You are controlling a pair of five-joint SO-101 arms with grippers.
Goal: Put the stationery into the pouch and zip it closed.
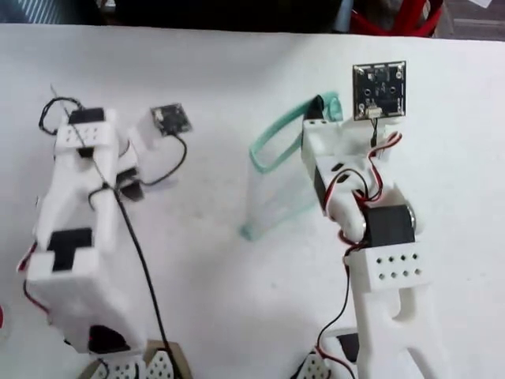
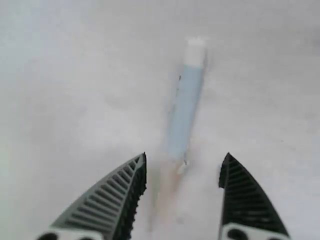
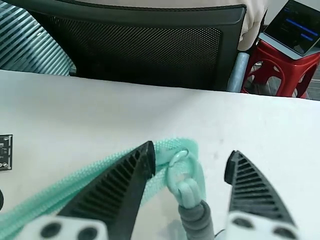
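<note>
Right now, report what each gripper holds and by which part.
Nothing is held. The left gripper is open over a light blue pen on the table. The right gripper is open astride the zipper pull, not clamped on it.

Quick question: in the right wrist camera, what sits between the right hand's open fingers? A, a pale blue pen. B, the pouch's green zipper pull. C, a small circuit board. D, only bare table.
B: in the right wrist view the green zipper pull at the end of the pouch lies in the gap between the spread fingers of the right hand.
</note>
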